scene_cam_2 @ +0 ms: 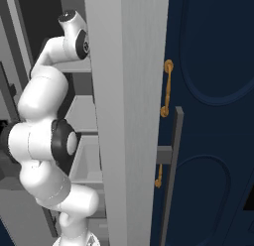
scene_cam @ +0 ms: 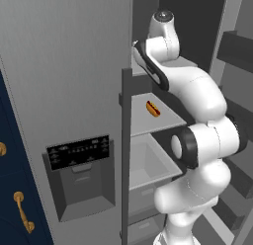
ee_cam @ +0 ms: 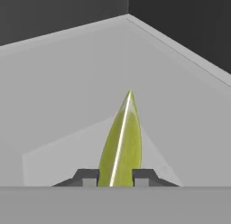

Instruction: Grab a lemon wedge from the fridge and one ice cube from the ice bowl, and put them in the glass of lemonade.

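A white robot arm reaches into an open grey fridge [scene_cam: 64, 81], its upper part bent over a pale shelf [scene_cam: 168, 121] deep inside. From the camera on the hand, the two dark fingers [ee_cam: 88, 178] rise at the bottom of the view with a yellow-green lemon wedge [ee_cam: 122, 142] standing between them, its thin edge pointing away. The fingers are drawn in against its two flat sides and appear clamped on it. Pale grey shelf floor spreads beyond the fingertips, meeting dark walls further off. On a lower shelf, well below the hand, lies a red-and-tan hot dog [scene_cam: 153, 108].

The step in hand looks like securing the wedge before taking it out. To do it well, hold the squeeze steady, lift straight up off the shelf first, then draw back slowly, keeping clear of the shelf above and the door edge [scene_cam: 126, 150]. The wedge is thin and may slip.
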Motion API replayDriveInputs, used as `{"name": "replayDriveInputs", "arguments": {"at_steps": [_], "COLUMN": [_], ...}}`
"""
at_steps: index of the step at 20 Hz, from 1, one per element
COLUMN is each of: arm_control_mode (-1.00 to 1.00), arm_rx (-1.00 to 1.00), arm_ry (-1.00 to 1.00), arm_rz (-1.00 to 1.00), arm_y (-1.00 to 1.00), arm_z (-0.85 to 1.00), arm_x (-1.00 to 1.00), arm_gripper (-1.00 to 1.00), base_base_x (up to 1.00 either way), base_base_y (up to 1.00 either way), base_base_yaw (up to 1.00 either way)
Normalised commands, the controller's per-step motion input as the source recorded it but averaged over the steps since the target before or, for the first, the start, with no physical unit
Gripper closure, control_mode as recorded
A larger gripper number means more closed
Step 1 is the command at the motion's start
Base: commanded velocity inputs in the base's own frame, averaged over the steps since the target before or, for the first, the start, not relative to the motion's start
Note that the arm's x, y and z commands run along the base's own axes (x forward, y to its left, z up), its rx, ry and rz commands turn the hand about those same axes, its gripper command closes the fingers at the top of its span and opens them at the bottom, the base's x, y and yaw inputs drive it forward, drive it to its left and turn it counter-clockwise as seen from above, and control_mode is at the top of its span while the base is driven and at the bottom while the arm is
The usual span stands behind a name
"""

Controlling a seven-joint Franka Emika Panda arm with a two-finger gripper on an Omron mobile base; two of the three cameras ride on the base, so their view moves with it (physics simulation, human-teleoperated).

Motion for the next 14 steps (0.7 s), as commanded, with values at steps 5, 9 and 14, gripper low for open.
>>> {"name": "replayDriveInputs", "arguments": {"at_steps": [5, 9, 14], "arm_control_mode": [-1.00, -1.00, -1.00], "arm_rx": [0.00, 0.00, 0.00], "arm_ry": [-0.01, -0.05, -0.01], "arm_rz": [0.01, 0.08, 0.17], "arm_y": [-0.08, -0.21, -0.01], "arm_z": [-0.15, -0.08, -0.08], "arm_x": [-0.99, -1.00, -1.00], "arm_gripper": [1.00, 1.00, 1.00], "base_base_x": [0.00, 0.00, 0.00], "base_base_y": [0.00, 0.00, 0.00], "base_base_yaw": [0.00, 0.00, 0.00]}}
